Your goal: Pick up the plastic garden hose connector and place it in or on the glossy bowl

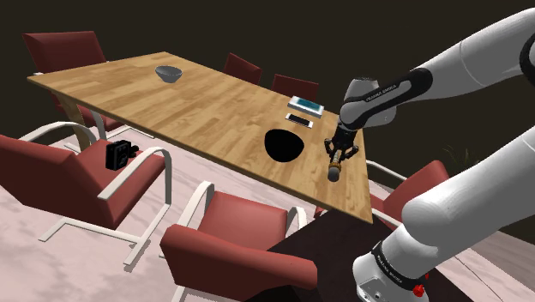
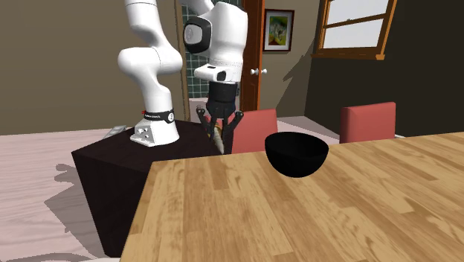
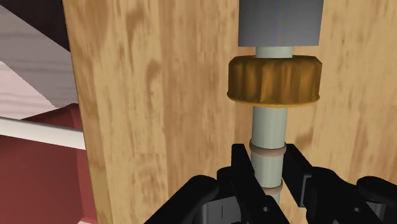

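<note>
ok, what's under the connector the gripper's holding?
Wooden table under the hose connector, near the table's edge. The gripper clasps the connector's pale stem. The wood directly beneath the connector's body is covered, so I can't tell whether its far end touches the table.

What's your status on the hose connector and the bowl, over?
Gripper shut on hose connector, held above the table. Black bowl close beside it, connector not yet in. Bare tabletop between them, nothing in the way.

Shoulder view: wood-grain table (image 1: pixel 197 103) spanned frame centre. On it: black bowl (image 1: pixel 285 144) right of centre, grey bowl (image 1: pixel 169 74) upper left, flat white-teal box (image 1: pixel 306 105) upper right, small white slab (image 1: pixel 298 119) just below box.
</note>
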Robot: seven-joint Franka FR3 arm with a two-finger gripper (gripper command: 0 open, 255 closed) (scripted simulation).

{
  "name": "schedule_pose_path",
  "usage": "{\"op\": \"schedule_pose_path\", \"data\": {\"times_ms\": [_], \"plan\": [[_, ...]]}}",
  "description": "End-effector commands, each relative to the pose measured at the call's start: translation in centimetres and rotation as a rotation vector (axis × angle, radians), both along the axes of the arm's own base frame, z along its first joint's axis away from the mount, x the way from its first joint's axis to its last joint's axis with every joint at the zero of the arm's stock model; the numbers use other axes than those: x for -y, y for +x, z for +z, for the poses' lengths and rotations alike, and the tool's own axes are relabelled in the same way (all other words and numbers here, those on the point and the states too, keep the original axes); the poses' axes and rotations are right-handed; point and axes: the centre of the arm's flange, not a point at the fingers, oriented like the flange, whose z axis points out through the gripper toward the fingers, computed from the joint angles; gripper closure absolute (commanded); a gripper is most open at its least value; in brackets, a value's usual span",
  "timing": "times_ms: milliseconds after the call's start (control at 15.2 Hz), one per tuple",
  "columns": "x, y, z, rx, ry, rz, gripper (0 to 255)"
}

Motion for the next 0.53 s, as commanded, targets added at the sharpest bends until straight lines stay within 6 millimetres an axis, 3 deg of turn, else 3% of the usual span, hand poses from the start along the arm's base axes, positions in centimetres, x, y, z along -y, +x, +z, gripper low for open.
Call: {"op": "schedule_pose_path", "data": {"times_ms": [0, 462], "plan": [[-0.1, 0.0, 1.1, -0.001, 0.0, 0.0, 255], [-0.1, 0.0, 4.8, -0.001, 0.0, 0.0, 255]]}}
